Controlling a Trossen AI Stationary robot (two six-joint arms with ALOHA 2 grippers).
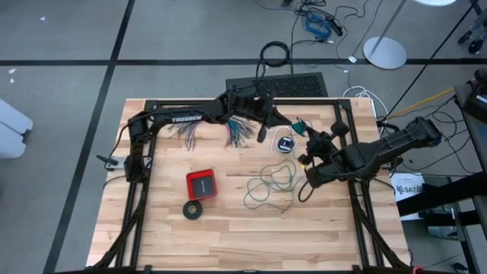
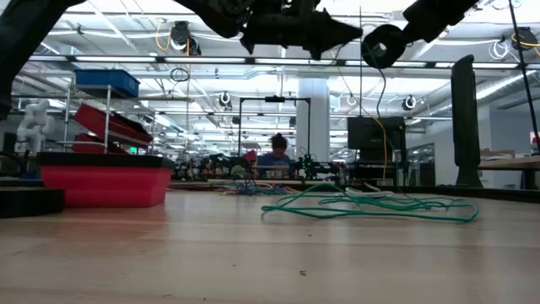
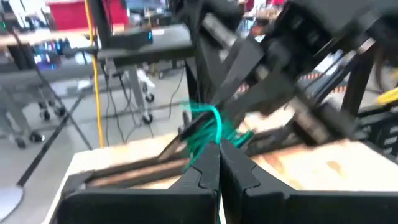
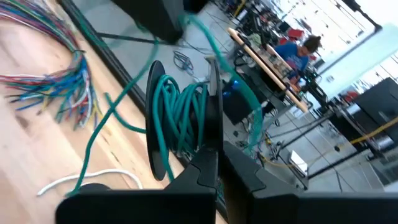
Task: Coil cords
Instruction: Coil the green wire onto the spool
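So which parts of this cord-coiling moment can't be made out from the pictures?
- High view: the white cord runs off behind the table edge, so its end is hidden.
- High view: how the teal wire passes between the right gripper and the left gripper is too thin to follow.
- Left wrist view: motion blur hides what the wire wraps around.
- Low view: both grippers are cut off by the top edge.

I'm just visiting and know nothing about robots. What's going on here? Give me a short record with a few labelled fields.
Job: winding the teal-green wire into a coil
Coil so far: teal loops wrapped around the right gripper's closed fingers
Left gripper: raised, shut on the teal-green wire
Right gripper: raised, shut
Loose wire: a tangle on the wooden table, a strand running up to the grippers
Also on table: many-coloured wires, red box, black ring
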